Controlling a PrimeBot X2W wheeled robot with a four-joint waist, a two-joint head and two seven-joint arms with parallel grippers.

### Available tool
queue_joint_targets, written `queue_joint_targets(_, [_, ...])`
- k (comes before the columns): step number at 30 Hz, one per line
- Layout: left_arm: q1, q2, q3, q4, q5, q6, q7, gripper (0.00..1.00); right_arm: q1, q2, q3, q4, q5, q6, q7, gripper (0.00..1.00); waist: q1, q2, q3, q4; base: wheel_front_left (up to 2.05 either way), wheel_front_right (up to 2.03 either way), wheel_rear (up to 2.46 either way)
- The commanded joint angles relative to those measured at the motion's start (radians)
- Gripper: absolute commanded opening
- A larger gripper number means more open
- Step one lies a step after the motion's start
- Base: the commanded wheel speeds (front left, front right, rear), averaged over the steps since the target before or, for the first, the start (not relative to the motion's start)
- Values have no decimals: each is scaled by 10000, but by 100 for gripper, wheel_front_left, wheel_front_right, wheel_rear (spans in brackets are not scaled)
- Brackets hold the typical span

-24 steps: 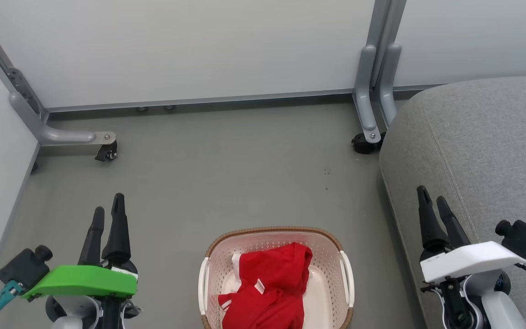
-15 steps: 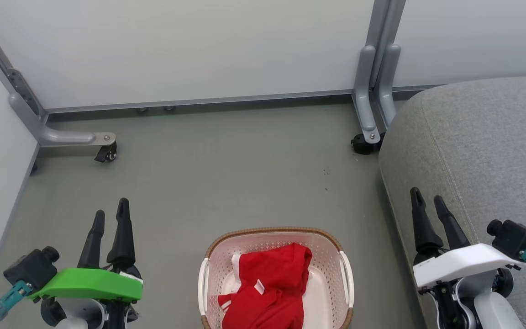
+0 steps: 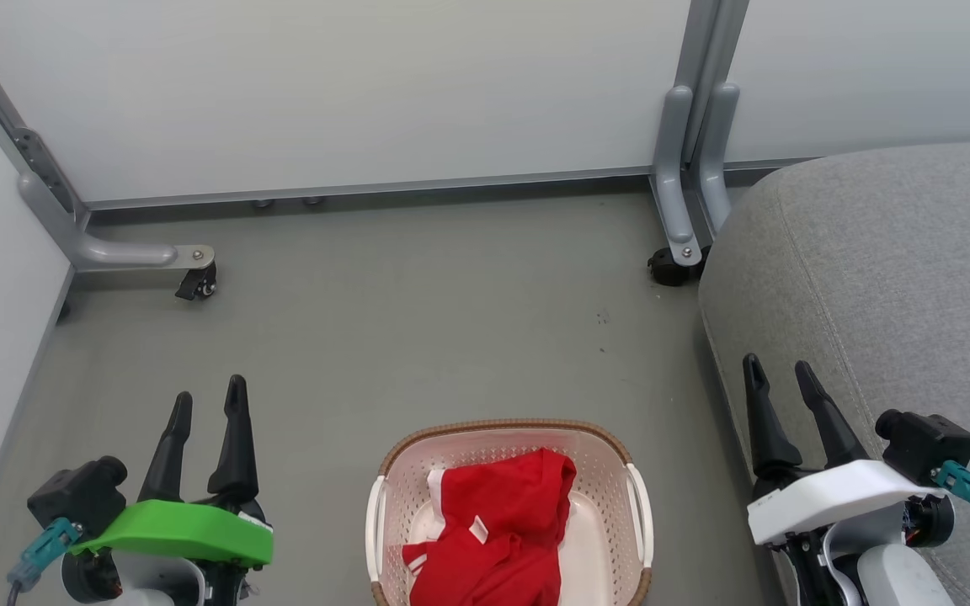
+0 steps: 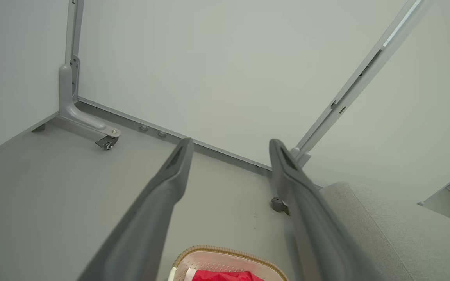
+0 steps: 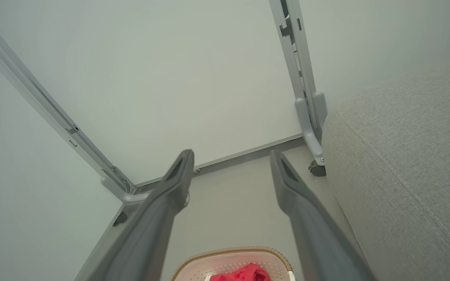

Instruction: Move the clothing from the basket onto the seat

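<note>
- The seat [image 3: 889, 278] is the big grey cushion right of the basket [image 3: 502, 427], and it rises higher than the basket's rim. Its visible top is bare, so I judge nothing has been delivered yet. I'd aim the drop well in from the rounded edge facing the basket, so the fabric can't slide off.
- The basket stands on the floor [image 3: 418, 320] between my 2 arms. Its near end is cut off in the head view.
- The clothing [image 3: 498, 530] lies inside the basket as 1 red heap with white tags. Bare basket bottom shows to the heap's right. I can't tell how many garments it holds.
- The right gripper [image 3: 777, 362] is right of the basket, beside the seat's edge, with its jaws spread and empty. The left gripper [image 3: 210, 387] is left of the basket, also spread and empty.
- I judge the step is the reach. I'd use the right arm, since it is on the seat side of the basket. I'd descend onto the heap's raised fold, keep the fingers off the perforated wall, pinch a thick bunch, and lift straight up until the trailing cloth clears the rim.
</note>
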Motion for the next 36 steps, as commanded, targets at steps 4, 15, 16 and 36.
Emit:
queue_joint_targets(4, [-18, 77, -28, -28, 577, -38, -182, 100, 25, -31, 23, -51, -590, 5, -100, 100, 0, 0, 5, 4, 0, 0, 0])
queue_joint_targets(15, [33, 71, -122, 104, 1508, -42, -431, 100, 115, -33, 112, -82, -1424, 5, -167, 100, 0, 0, 34, -14, 0, 0, 0])
queue_joint_targets(16, [36, 71, -131, 118, 1580, -42, -445, 100, 122, -34, 118, -85, -1487, 5, -171, 100, 0, 0, 37, -16, 0, 0, 0])
queue_joint_targets(36, [57, 38, -238, 343, 3055, -45, -846, 100, 294, -45, 139, -327, -2805, 5, -233, 100, -1, 0, 131, 50, 0, 0, 0])
